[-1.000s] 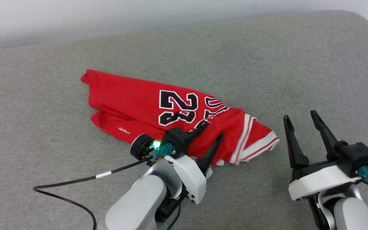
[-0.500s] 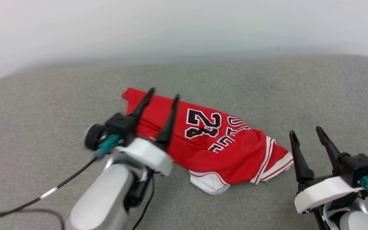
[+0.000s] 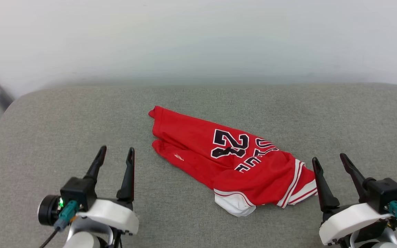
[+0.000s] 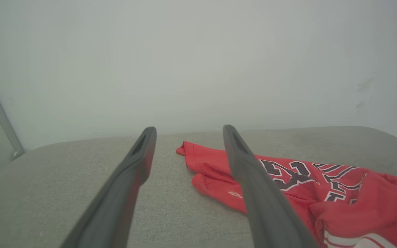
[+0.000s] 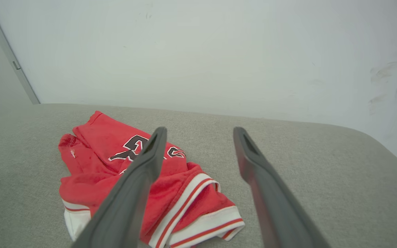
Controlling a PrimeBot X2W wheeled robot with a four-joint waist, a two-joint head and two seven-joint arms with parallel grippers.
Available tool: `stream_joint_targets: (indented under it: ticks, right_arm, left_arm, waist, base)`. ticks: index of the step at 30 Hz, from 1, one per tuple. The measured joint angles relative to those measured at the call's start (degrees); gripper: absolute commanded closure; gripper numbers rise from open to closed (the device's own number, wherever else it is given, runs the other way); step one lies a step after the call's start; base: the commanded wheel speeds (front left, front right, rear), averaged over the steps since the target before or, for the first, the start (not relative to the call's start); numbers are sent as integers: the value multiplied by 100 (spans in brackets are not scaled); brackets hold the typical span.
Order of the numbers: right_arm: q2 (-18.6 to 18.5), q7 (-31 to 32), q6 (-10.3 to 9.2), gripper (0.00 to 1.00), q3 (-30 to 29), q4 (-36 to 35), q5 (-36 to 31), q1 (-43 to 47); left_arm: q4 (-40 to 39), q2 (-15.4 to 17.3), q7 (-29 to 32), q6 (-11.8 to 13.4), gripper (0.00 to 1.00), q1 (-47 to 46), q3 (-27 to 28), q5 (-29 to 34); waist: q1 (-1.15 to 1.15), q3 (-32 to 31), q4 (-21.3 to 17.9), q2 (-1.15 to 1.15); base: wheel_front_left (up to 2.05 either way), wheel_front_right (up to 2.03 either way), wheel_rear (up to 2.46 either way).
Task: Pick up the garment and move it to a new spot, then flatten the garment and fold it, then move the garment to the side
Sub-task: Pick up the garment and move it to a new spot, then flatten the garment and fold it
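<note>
The shirt (image 3: 198,151) is lying crumpled mid-frame on the cushion (image 3: 64,120). The left gripper (image 3: 117,148) and right gripper (image 3: 328,157) are holding their jaws apart at the lower corners.

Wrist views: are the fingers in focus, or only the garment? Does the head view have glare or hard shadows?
Left wrist view: the left fingers look soft and out of focus, the garment behind clearer. Right wrist view: the right fingers equally soft. Head view: even light, no glare, only faint shadows.
</note>
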Motion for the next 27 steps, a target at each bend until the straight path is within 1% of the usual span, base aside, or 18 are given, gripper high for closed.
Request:
stream_joint_targets:
  ticks: [4, 19, 24, 27]
  right_arm:
    - [0, 30, 0, 0, -21, -27, 36, 22]
    - [0, 21, 0, 0, 38, -53, 90, 23]
    - [0, 200, 0, 0, -342, 49, 134, 25]
    - [0, 500, 0, 0, -668, 148, 69, 15]
  left_arm:
    - [-98, 5, 0, 59, 0, 193, -46, 35]
    - [-144, 30, 0, 233, 0, 244, 85, -10]
    - [-181, 38, 0, 281, 0, 265, 111, -16]
    - [-226, 23, 0, 290, 0, 265, 115, -16]
  waist:
    - [0, -10, -7, 0]
    - [0, -23, -113, 0]
    - [0, -11, -141, 0]
    - [0, 43, -123, 0]
  base:
    - [0, 0, 0]
    - [0, 0, 0]
    - [0, 0, 0]
    - [0, 0, 0]
